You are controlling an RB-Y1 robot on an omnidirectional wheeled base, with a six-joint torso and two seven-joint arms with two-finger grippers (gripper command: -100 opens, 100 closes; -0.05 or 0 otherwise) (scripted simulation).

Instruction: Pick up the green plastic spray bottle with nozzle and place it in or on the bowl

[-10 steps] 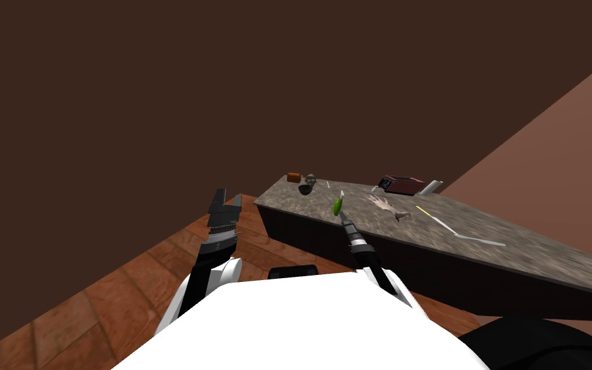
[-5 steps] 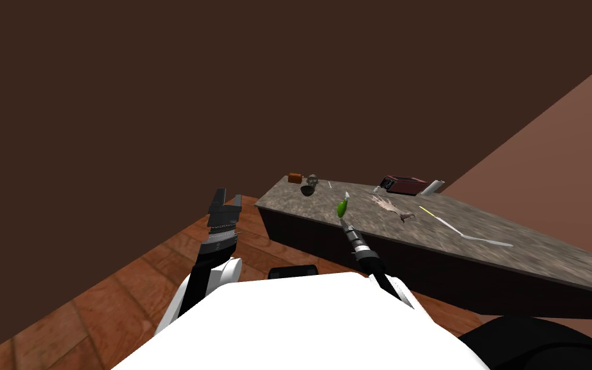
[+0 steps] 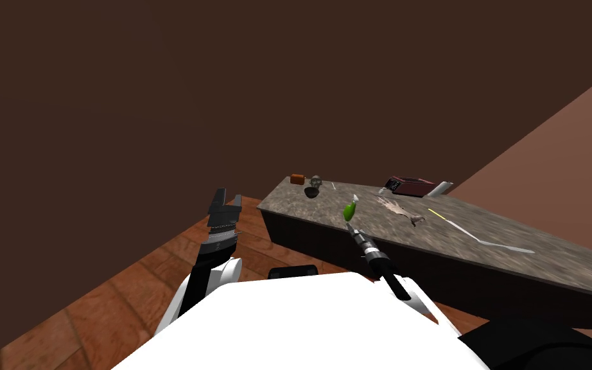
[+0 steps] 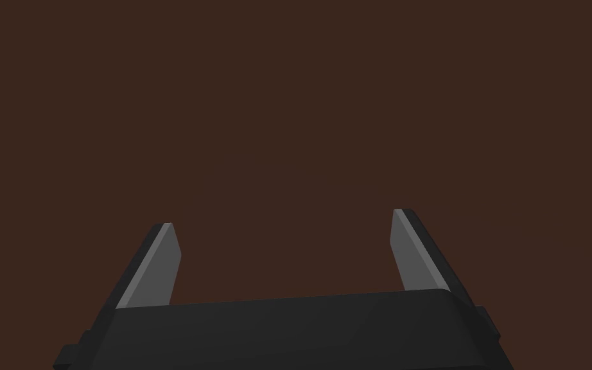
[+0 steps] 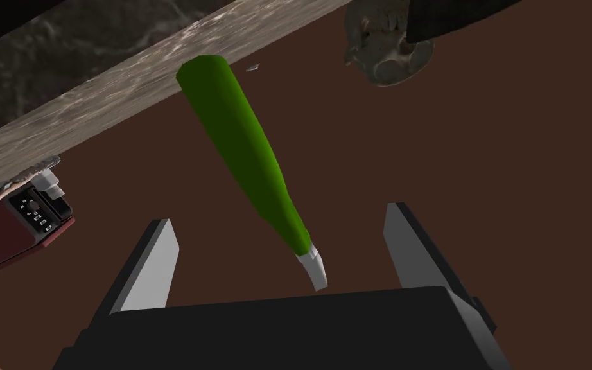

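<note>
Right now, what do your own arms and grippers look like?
Both arms are white near the body and black toward the wrist. The left arm has a grey ribbed band, the right arm a pale ring. The left gripper and right gripper are each a dark box with two thin, light grey, blade-like fingers.

No text, label, brand or number can be read anywhere; closest thing is the red box [image 5: 6, 244]: a small dark panel on its end carries tiny white marks, too small to make out; bottle [image 5: 243, 148] is plain green with a white nozzle.
</note>
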